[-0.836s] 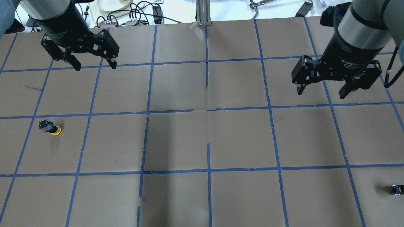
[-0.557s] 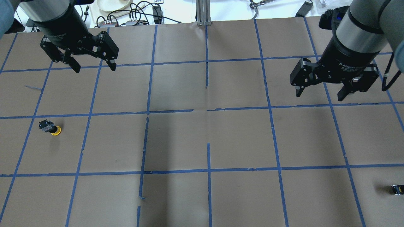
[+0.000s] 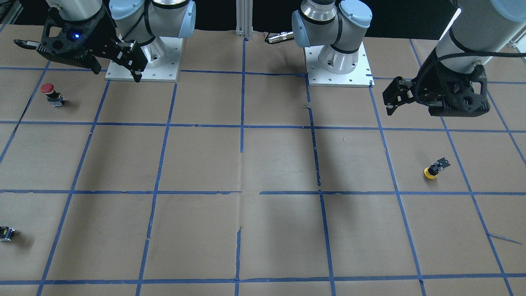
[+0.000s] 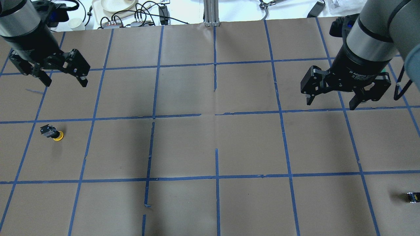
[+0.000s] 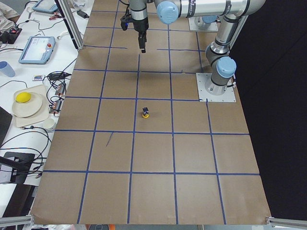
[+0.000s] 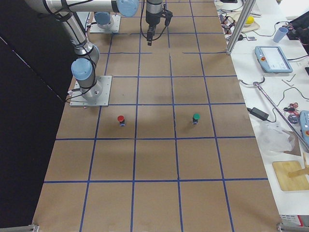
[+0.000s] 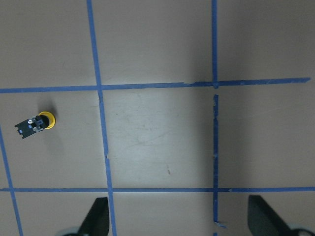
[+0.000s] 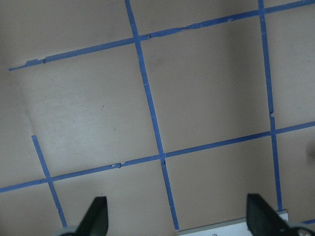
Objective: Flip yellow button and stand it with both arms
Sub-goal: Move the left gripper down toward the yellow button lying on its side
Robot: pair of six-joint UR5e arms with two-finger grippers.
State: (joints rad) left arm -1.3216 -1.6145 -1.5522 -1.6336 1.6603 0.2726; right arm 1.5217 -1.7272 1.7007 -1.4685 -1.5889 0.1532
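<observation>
The yellow button (image 4: 54, 133) stands upside down on the left of the table, its yellow cap at the bottom and its black block on top. It also shows in the front view (image 3: 433, 170), the left side view (image 5: 146, 113) and the left wrist view (image 7: 37, 123). My left gripper (image 4: 65, 82) hangs open and empty above the table, farther out than the button; its fingers (image 7: 98, 219) frame bare paper. My right gripper (image 4: 331, 104) is open and empty, high over the right side, far from the button.
A red button (image 3: 48, 92) stands near the right arm's base plate (image 3: 164, 70). A green button (image 6: 196, 118) stands farther out. The red button's black block (image 4: 412, 197) shows at the near right edge of the overhead view. Cables and a plate (image 4: 115, 5) lie beyond the far edge.
My left gripper has moved left and a little down in the overhead view, closer to the button's column. My right gripper has shifted slightly down. Both stay open. The button has not moved.
</observation>
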